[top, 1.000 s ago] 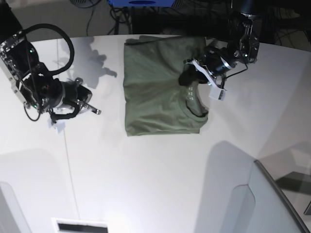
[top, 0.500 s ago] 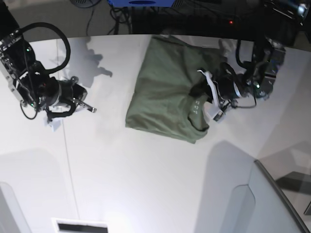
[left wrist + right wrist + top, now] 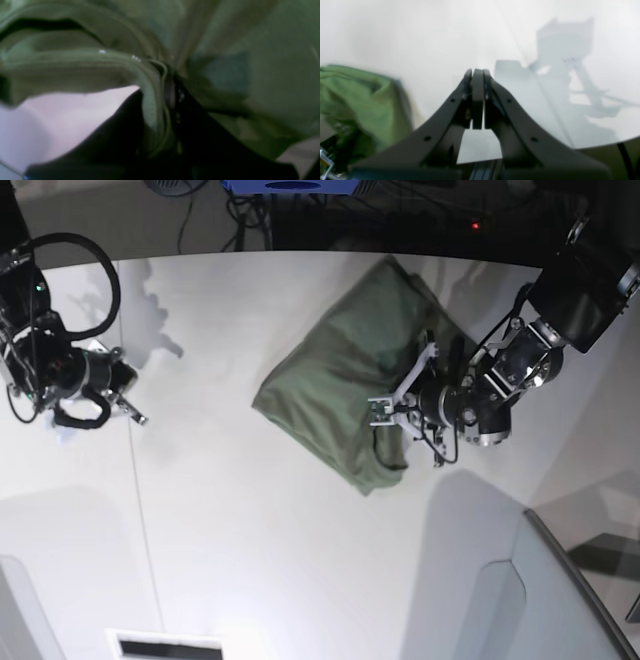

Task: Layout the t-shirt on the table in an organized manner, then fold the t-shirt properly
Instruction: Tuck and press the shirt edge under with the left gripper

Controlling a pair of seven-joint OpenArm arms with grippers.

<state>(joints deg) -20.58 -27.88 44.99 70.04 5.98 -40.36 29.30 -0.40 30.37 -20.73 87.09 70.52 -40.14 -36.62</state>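
Olive-green t-shirt (image 3: pixel 340 375) is lying bunched on the table (image 3: pixel 250 530), its collar edge pinched in the left gripper (image 3: pixel 395 412); the right gripper (image 3: pixel 477 100) is hovering clamped empty, well apart from the cloth.

My olive-green t-shirt (image 3: pixel 345 385) lies folded and skewed diagonally on the white bench (image 3: pixel 250 530), its collar edge bunched up at one side.

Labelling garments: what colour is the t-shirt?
Plain olive green t-shirt, no pattern; clearest in the base view.
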